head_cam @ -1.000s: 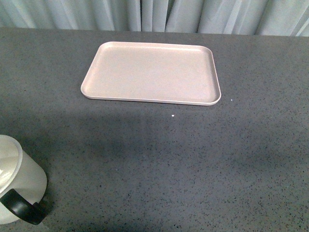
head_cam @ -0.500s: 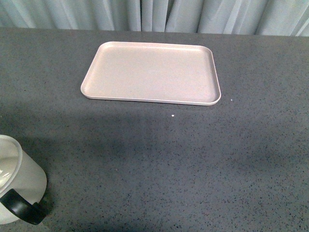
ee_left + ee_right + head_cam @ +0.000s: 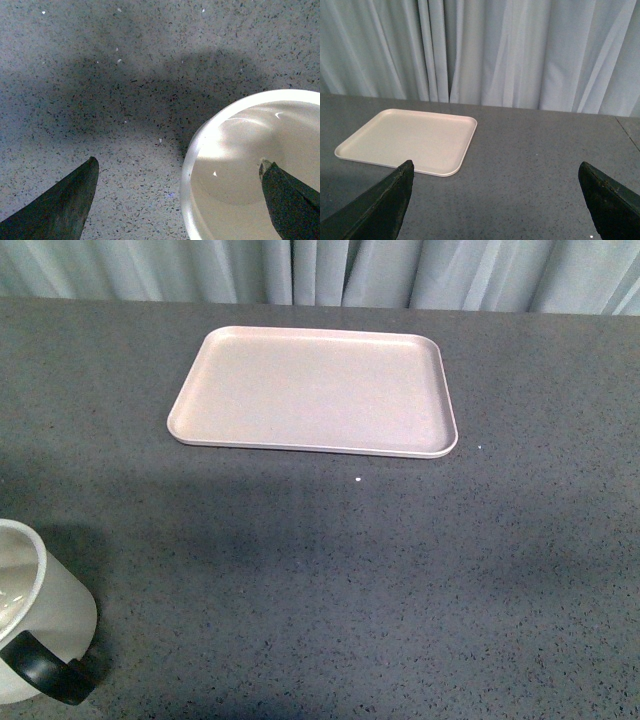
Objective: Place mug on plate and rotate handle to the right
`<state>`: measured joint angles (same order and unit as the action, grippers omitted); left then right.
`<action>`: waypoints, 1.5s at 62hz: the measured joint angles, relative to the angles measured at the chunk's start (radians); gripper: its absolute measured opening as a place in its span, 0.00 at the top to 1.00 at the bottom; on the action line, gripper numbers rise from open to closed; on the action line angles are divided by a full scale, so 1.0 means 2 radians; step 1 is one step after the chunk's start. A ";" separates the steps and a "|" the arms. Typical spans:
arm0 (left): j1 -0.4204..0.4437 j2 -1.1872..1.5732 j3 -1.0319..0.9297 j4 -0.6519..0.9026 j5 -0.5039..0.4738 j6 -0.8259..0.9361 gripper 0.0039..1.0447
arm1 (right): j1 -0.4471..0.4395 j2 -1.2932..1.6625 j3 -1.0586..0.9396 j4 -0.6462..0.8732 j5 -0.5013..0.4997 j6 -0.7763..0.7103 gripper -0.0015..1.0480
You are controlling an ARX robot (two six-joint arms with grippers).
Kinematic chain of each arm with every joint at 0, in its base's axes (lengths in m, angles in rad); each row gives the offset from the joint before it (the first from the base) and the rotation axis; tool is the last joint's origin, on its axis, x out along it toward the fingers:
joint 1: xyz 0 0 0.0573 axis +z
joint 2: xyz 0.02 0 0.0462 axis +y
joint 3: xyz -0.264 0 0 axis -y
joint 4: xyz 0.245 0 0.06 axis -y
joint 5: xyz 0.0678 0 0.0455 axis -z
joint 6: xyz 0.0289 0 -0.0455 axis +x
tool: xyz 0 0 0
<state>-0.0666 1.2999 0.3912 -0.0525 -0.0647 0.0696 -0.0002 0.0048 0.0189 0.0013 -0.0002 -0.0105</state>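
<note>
My left gripper (image 3: pixel 177 162) is spread wide over the mug (image 3: pixel 50 610) rim, gripping nothing. The mug stands on the grey table (image 3: pixel 400 570), well apart from the plate (image 3: pixel 315 390) — my right gripper (image 3: pixel 495 164) gapes empty.

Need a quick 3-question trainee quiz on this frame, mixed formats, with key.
1. True or false: the mug stands on the plate.
2. The left tool is: A) shut on the handle; B) open, one finger on each side of the mug's rim; C) out of view.
3. Fill in: the right tool is ___ and holds nothing.

Key: 1 false; 2 B; 3 open.
</note>
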 joint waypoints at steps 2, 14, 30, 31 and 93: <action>0.001 0.005 0.000 0.002 0.001 0.001 0.09 | 0.000 0.000 0.000 0.000 0.000 0.000 0.09; 0.004 0.033 0.002 0.011 0.003 0.006 0.21 | 0.000 0.000 0.000 0.000 0.000 0.000 0.09; -0.006 0.035 0.009 0.008 0.005 -0.002 0.57 | 0.000 0.000 0.000 0.000 0.000 0.000 0.09; -0.007 0.035 0.010 0.007 0.005 -0.002 0.59 | 0.000 0.000 0.000 0.000 0.000 0.000 0.09; -0.188 0.254 0.408 -0.130 -0.001 -0.158 0.98 | 0.000 0.000 0.000 0.000 0.000 0.000 0.09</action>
<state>-0.4419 1.8076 1.2064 -0.3115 -0.0662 -0.2470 -0.0002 0.0048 0.0189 0.0013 0.0002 -0.0105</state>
